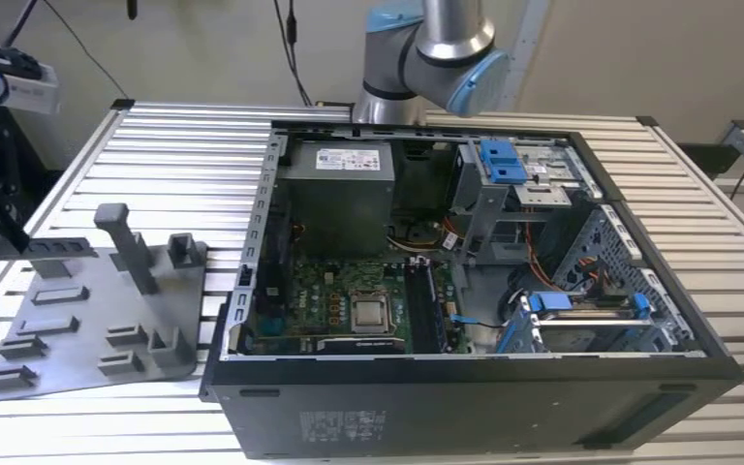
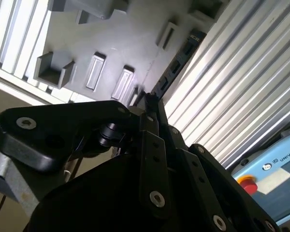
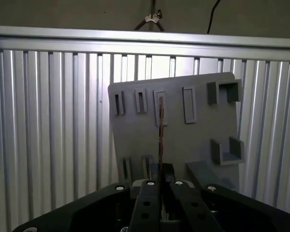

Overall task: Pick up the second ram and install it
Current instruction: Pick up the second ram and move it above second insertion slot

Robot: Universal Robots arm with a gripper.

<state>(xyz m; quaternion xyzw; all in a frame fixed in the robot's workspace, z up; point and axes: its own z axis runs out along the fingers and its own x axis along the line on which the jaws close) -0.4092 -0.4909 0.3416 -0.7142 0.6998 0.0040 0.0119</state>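
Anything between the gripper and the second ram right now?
No. The gripper is shut on the second ram, which shows edge-on over the grey tray in the first wrist view; nothing visible sits between them.

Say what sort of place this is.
Likely a robotics lab bench for PC assembly: an open computer case on a slatted table, a grey tray beside it, and a robot arm with jaws shut on the second ram.

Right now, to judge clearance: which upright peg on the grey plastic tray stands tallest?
The slim post near the middle of the grey plastic tray; the other pegs are short, squat blocks.
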